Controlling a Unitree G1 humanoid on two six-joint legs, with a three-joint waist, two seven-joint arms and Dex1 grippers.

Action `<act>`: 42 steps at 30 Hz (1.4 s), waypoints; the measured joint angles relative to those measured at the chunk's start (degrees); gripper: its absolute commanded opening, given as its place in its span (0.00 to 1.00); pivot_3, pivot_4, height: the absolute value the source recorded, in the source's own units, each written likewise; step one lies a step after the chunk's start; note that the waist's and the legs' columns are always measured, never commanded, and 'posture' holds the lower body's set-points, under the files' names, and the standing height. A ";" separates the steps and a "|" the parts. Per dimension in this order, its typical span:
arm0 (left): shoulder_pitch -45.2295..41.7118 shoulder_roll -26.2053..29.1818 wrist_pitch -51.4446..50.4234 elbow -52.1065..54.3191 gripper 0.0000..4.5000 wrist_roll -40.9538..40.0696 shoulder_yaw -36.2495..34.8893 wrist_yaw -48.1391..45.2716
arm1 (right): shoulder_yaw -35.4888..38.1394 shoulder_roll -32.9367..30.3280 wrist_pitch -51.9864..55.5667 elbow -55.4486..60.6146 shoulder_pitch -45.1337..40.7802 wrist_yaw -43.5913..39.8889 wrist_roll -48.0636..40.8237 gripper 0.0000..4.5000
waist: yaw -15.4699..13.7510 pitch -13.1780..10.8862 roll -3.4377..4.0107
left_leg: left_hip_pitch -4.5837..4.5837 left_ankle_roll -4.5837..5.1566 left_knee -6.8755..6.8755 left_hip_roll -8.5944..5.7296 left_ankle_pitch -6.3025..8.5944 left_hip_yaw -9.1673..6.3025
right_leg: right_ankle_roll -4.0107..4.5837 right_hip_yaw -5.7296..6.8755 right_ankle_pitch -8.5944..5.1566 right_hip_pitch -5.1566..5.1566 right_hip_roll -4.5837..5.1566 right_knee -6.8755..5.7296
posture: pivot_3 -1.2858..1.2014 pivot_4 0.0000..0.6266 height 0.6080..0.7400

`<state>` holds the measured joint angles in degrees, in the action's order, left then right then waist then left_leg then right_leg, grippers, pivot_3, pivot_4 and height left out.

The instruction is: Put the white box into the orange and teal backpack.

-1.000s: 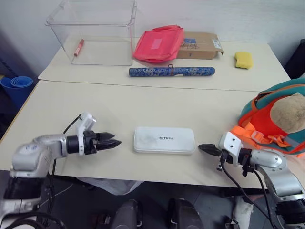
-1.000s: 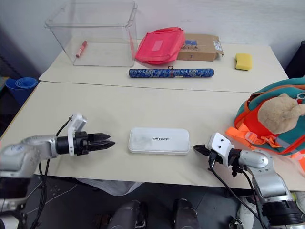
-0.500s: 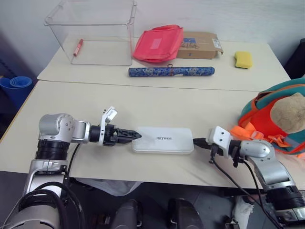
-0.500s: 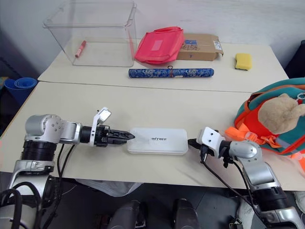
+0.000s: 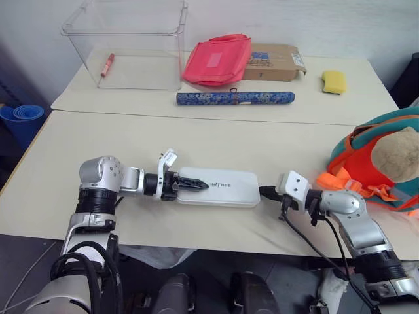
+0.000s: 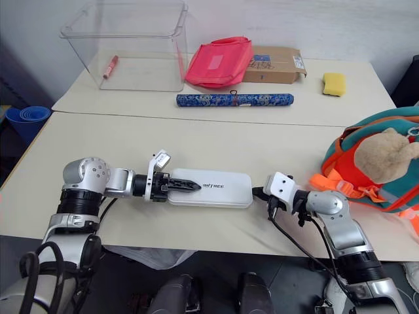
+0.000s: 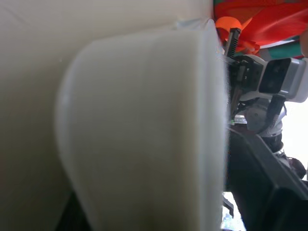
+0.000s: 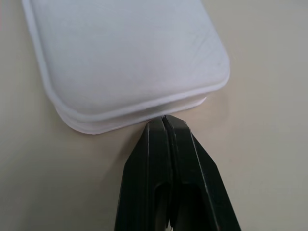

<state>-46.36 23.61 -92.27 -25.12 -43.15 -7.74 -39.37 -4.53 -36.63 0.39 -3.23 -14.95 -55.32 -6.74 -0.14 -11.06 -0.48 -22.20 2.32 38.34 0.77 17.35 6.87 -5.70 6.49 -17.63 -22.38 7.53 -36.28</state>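
The white box (image 5: pixel 226 188) lies flat near the table's front edge, lettering up. My left gripper (image 5: pixel 200 185) comes in from the left and straddles the box's left end, one black finger flat on the lid, closing on it. In the left wrist view the box (image 7: pixel 144 130) looms very close. My right gripper (image 5: pixel 263 191) is shut, and its joined tips (image 8: pixel 163 120) touch the rim of the box's right end (image 8: pixel 125 62). The orange and teal backpack (image 5: pixel 366 157), with a beige plush toy (image 5: pixel 396 154), sits at the table's right edge, behind my right arm.
At the back stand a clear bin (image 5: pixel 131 42) with a red marker (image 5: pixel 107 64), a pink-red pouch (image 5: pixel 218 59), a brown cardboard box (image 5: pixel 275 61), a blue patterned roll (image 5: pixel 236 98) and a yellow sponge (image 5: pixel 334 81).
My left gripper has slid right from beside the box onto its left end and begun to close. My right gripper has crept left until its tips touch the box's right end.
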 measured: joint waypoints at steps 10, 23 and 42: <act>15.26 4.79 23.38 20.12 0.28 -0.84 2.25 -15.76 | 18.10 -0.44 7.71 19.54 26.92 3.18 -14.11 0.48 | 0.00 -0.01 -0.01 | -0.04 -0.14 -0.15 0.07 0.04 0.01 | 0.02 -0.06 -0.01 -0.05 0.00 0.38 | 0.52 0.24 1.00; 22.82 8.36 54.10 26.81 0.28 5.63 9.33 -34.73 | 57.98 15.87 6.95 27.59 60.97 13.96 -27.04 0.99 | -0.25 0.05 0.08 | 0.10 -0.35 -0.40 0.13 0.45 0.19 | 0.06 -0.36 -0.01 -0.07 0.07 0.63 | 0.52 0.24 1.00; 21.71 11.59 53.08 28.42 0.28 5.10 7.48 -32.83 | 41.85 -9.52 15.26 -0.42 21.55 2.65 -29.38 0.70 | -0.25 0.02 0.13 | 0.01 0.09 -0.20 0.09 0.17 0.06 | 0.10 -0.15 -0.04 -0.09 0.08 0.40 | 0.52 0.24 1.00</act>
<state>-24.65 35.20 -39.19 3.30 -38.05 -0.26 -72.21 37.31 -46.15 15.65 -3.65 6.60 -52.67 -36.12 -0.39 -11.03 -0.35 -22.20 2.41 38.15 0.85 17.52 6.93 -5.60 6.33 -17.66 -22.47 7.60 -35.88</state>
